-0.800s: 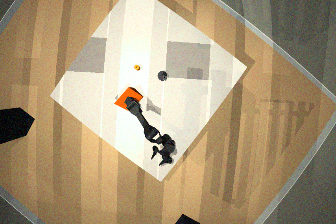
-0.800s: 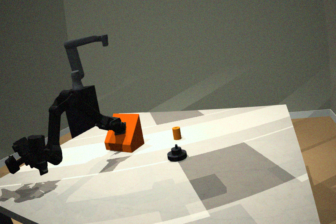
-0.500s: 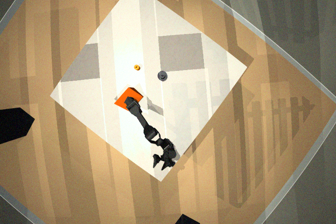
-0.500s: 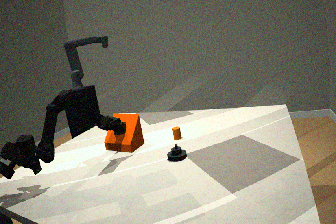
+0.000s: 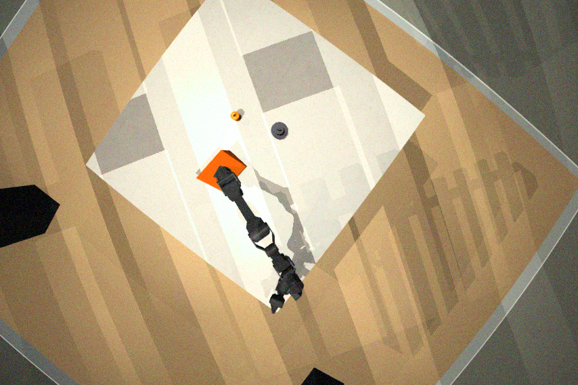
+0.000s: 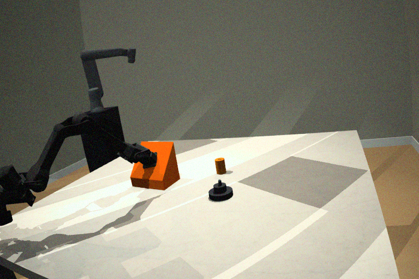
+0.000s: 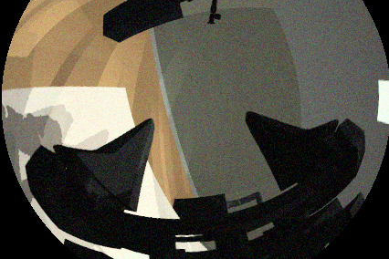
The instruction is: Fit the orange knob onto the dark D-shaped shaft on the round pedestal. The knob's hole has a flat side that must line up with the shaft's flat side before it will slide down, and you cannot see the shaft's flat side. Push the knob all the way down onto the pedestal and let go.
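The orange knob [image 5: 235, 116] [image 6: 220, 167] stands upright on the table, its hole facing up. The round dark pedestal [image 5: 273, 134] [image 6: 220, 194] stands a short way from it, with its thin shaft [image 6: 219, 181] bare and pointing up. The shaft's flat side cannot be made out. My gripper [image 5: 285, 304] [image 6: 18, 212] [image 7: 202, 119] is open and empty, with its fingers wide apart. It is above the table's near corner in the top view, far from both knob and pedestal. The wrist view shows neither of them.
An orange wedge block [image 5: 223, 158] [image 6: 157, 149] stands on the pale table [image 5: 308, 153] [image 6: 244, 233], at the other end of my arm. Beyond the table, a grey arm [image 6: 91, 74] stands on a black stand. A black stand [image 7: 143, 13] also shows in the wrist view.
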Robot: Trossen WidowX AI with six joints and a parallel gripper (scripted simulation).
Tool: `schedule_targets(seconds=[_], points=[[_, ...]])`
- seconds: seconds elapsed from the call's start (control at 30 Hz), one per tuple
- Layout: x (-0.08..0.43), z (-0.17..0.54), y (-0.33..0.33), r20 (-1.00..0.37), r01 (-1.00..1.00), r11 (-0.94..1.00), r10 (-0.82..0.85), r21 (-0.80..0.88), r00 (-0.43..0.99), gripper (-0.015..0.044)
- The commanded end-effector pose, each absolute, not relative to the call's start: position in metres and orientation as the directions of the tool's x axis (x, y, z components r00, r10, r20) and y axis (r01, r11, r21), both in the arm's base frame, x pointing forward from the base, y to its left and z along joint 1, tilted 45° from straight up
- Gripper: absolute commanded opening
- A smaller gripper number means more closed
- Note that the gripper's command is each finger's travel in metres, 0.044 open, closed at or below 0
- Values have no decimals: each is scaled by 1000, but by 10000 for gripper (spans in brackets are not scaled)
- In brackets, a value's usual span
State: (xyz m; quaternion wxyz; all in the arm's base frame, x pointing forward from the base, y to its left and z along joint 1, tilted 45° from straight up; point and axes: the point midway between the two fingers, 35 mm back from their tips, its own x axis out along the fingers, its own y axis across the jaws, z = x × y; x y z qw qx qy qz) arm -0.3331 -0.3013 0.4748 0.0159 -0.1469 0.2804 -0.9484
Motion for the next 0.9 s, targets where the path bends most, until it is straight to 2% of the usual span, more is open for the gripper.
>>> schedule_targets(seconds=[0.0,0.43,0.87], points=[[-379,458,-311,-50,91,-55,-514,-994,-856,440],[-365,431,-284,-356,87,399,-672,-913,-650,440],[-316,413,-245,-552,15,585,-755,-811,-354,440]])
